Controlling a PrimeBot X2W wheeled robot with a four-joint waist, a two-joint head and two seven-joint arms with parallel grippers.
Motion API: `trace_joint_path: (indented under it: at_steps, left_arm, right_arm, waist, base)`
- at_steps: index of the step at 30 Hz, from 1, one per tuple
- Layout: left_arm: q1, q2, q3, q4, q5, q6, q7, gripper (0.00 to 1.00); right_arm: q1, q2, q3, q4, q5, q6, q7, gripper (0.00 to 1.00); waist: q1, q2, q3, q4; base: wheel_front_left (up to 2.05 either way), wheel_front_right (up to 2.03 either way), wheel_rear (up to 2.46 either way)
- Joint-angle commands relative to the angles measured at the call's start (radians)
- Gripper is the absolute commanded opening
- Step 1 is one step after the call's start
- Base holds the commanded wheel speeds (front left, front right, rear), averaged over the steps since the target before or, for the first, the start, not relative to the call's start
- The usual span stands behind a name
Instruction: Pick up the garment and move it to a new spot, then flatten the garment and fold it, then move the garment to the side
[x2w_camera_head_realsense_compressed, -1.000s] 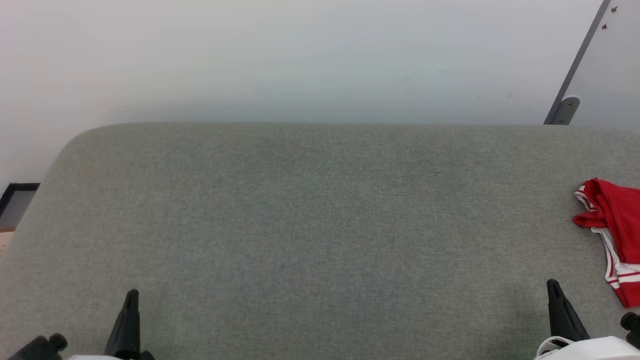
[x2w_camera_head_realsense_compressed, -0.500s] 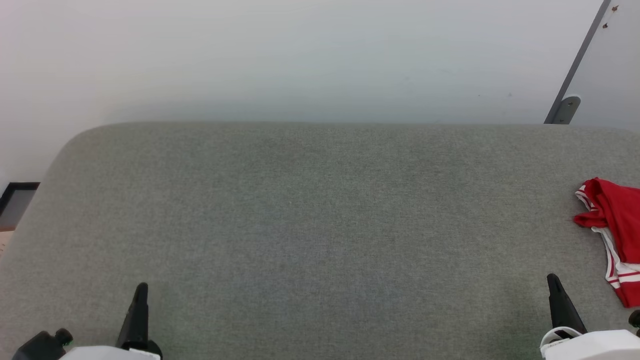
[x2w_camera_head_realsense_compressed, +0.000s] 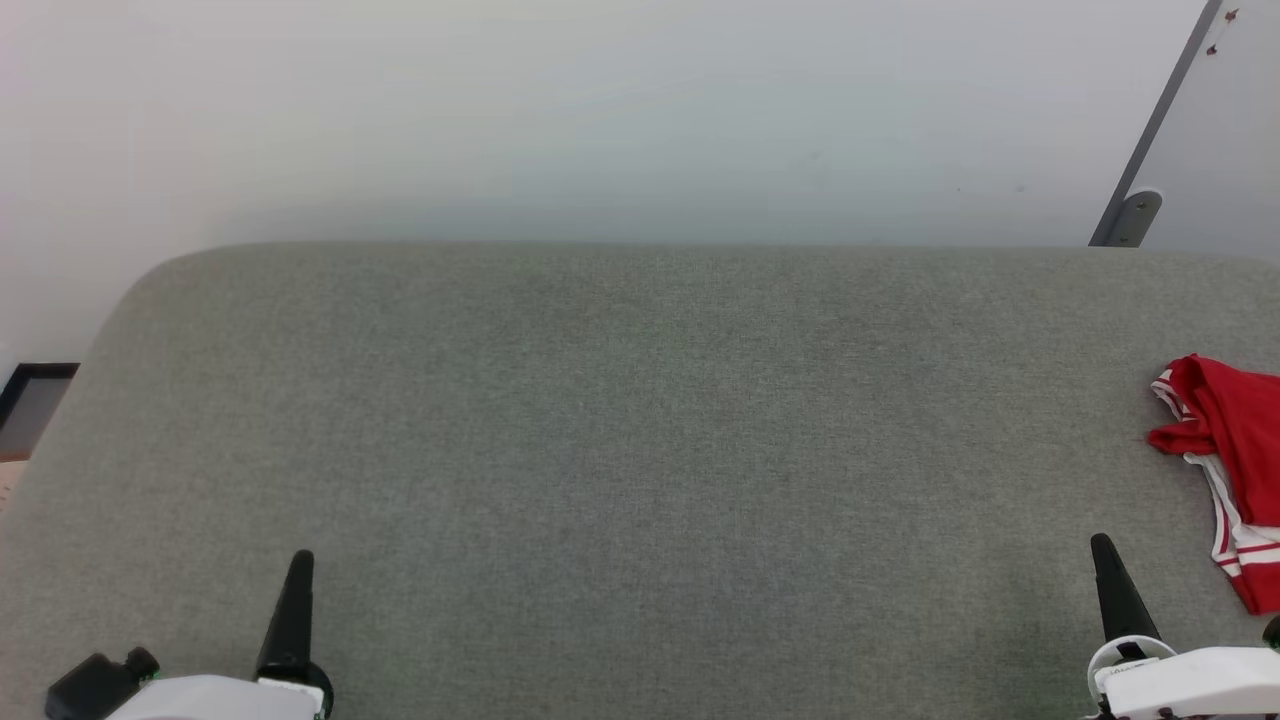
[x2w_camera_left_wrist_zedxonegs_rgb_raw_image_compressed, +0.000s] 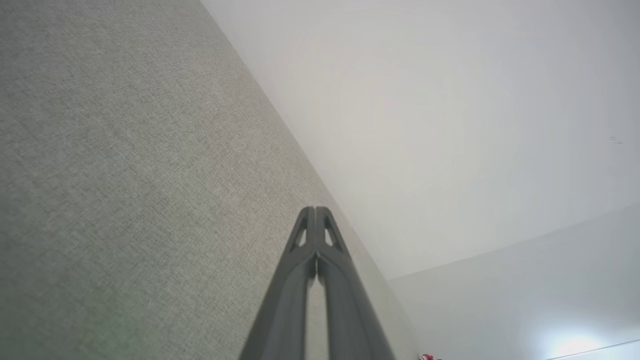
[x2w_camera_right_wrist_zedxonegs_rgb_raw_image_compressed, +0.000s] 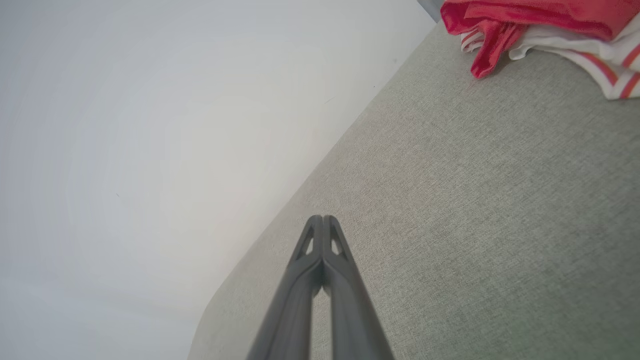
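Observation:
The garment (x2w_camera_head_realsense_compressed: 1230, 440), red cloth with white and red-striped trim, lies bunched at the right edge of the grey cloth-covered surface (x2w_camera_head_realsense_compressed: 640, 420), and the picture's edge cuts part of it off. My right gripper (x2w_camera_head_realsense_compressed: 1100, 542) is shut and empty at the lower right, short of the garment and to its left. In the right wrist view the shut right gripper (x2w_camera_right_wrist_zedxonegs_rgb_raw_image_compressed: 322, 218) points along the surface, with the garment (x2w_camera_right_wrist_zedxonegs_rgb_raw_image_compressed: 540, 15) up at the top right. My left gripper (x2w_camera_head_realsense_compressed: 300, 556) is shut and empty at the lower left, far from the garment. The left wrist view shows this gripper (x2w_camera_left_wrist_zedxonegs_rgb_raw_image_compressed: 315, 210) closed over bare fabric.
A pale wall (x2w_camera_head_realsense_compressed: 600, 120) rises behind the surface's far edge. A slanted grey post with a bracket (x2w_camera_head_realsense_compressed: 1135, 210) stands at the upper right. A dark-framed object (x2w_camera_head_realsense_compressed: 30, 400) sits beyond the surface's rounded left corner. The wide middle of the surface is bare fabric.
Both grippers have slid forward over the surface, the left one also drifting right. The garment has not moved.

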Motion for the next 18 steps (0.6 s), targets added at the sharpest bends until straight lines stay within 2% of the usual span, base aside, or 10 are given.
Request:
trace_joint_path:
  at_steps: [1, 18]
  left_arm:
    - [-0.021, 0.000, 0.006, -0.006, -0.023, -0.002, 0.006, 0.00]
    - [-0.050, -0.035, 0.012, 0.008, -0.152, -0.002, 0.050, 0.00]
  right_arm:
    - [-0.024, 0.001, -0.004, -0.010, 0.036, -0.001, 0.007, 0.00]
    - [-0.041, 0.009, -0.012, -0.008, 0.219, -0.001, 0.051, 0.00]
  waist:
    - [0.0000, 0.0000, 0.000, 0.000]
    - [0.0000, 0.0000, 0.003, 0.000]
  base:
    - [0.00, 0.00, 0.00]
    - [0.00, 0.00, 0.00]
